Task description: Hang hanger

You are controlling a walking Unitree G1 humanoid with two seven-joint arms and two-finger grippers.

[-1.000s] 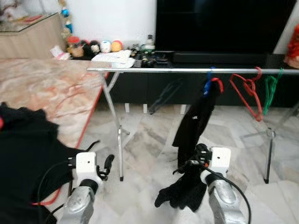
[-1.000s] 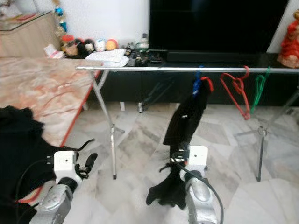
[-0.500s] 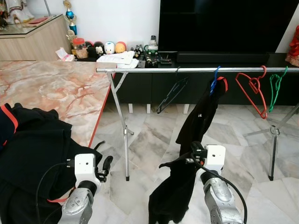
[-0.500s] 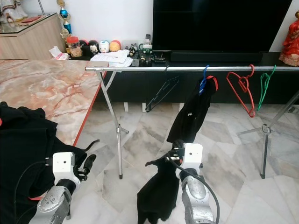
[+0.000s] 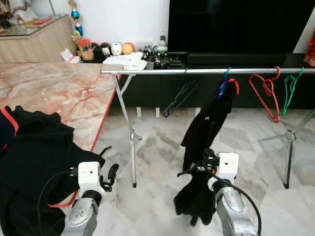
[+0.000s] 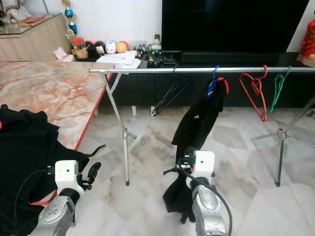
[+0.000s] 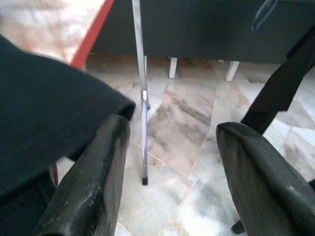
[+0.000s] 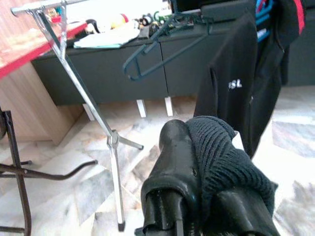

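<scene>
— So what is gripped, and by which pincer?

— A fold of the black garment (image 5: 204,142) is clenched in the right gripper (image 5: 204,166), low in front of the rail (image 5: 206,71); in the right wrist view knitted cloth is seen bunched over the closed fingers (image 8: 172,162). The left gripper (image 5: 111,173) is held slack and parted beside the table edge, with nothing between its fingers (image 7: 93,182).

— What has been altered in the last moment?

— Half a second ago the cloth below the right gripper was stretched long toward the floor; now it is gathered into a shorter clump under the wrist. The garment's top is kept on the blue hanger (image 5: 224,83), which was already hooked on the rail then.

— And for the task?

— The hanging is judged done or nearly so: release of the cloth appears to be what is left.

— Any containers?

— A red-lidded jar is made out behind the table. More dark clothing (image 5: 34,157) is heaped on the near corner of the marble table (image 5: 64,93). A black hanger (image 5: 179,93), a red hanger (image 5: 266,93) and a green hanger (image 5: 290,86) are carried bare on the rail.
</scene>
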